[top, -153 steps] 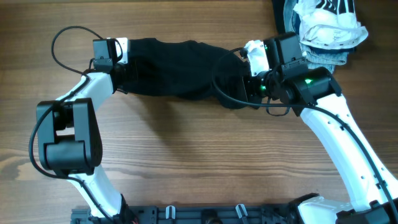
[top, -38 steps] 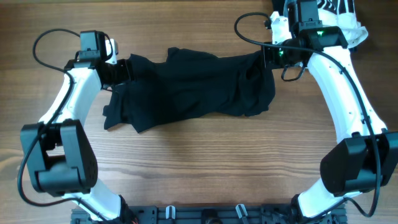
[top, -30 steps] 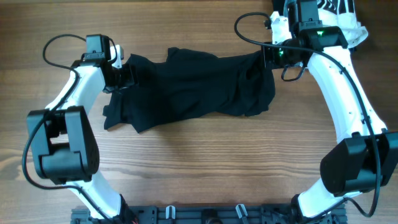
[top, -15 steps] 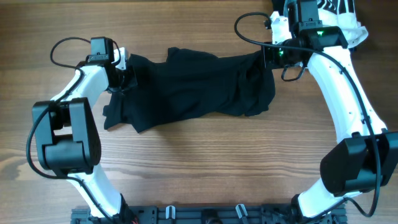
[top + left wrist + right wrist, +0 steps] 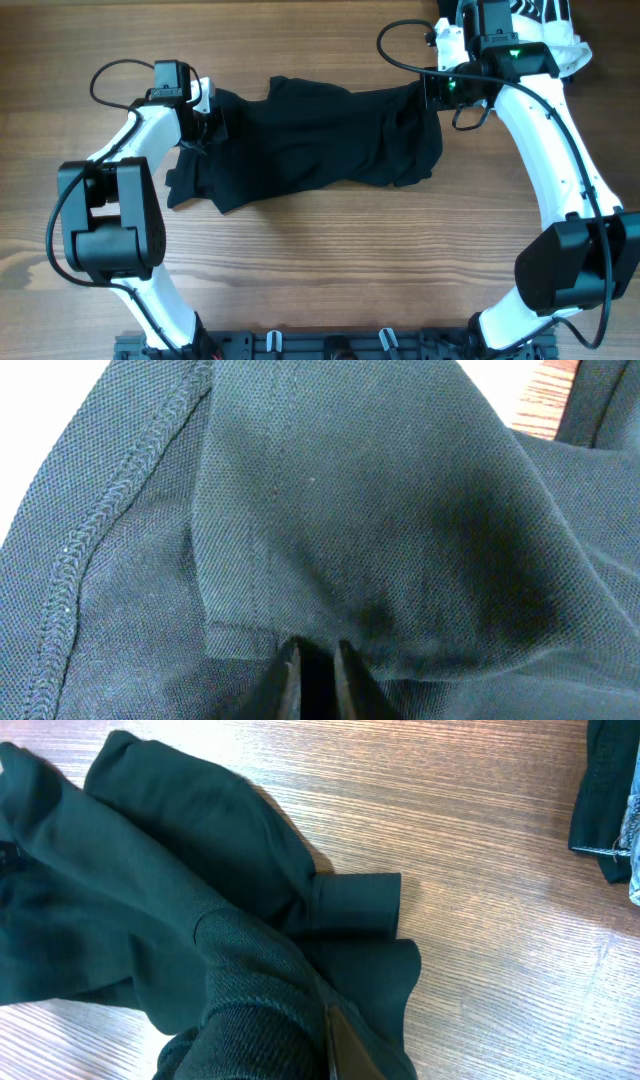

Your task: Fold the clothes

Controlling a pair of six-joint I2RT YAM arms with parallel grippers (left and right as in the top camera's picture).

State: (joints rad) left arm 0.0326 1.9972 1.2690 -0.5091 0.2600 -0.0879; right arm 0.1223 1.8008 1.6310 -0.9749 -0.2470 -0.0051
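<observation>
1. The left gripper (image 5: 207, 112) sits on the upper left corner of the clothes (image 5: 320, 135). The black garment spreads away to its right, and a loose flap hangs below it on the table (image 5: 330, 270).
2. In the left wrist view its fingertips (image 5: 288, 672) are drawn close, with only a thin dark slit between them, right at a stitched hem (image 5: 240, 635). Whether cloth is nipped in that slit cannot be told.
3. The right gripper (image 5: 437, 90) is clamped on the garment's upper right corner. The fabric bunches up to it, and the rest lies to its left and just below.
4. In the right wrist view a sleeve cuff (image 5: 355, 903) lies flat on the wood just ahead of the fingers.
5. A white fabric with black stripes (image 5: 545, 25) lies just beyond the right gripper, apart from the garment.
</observation>
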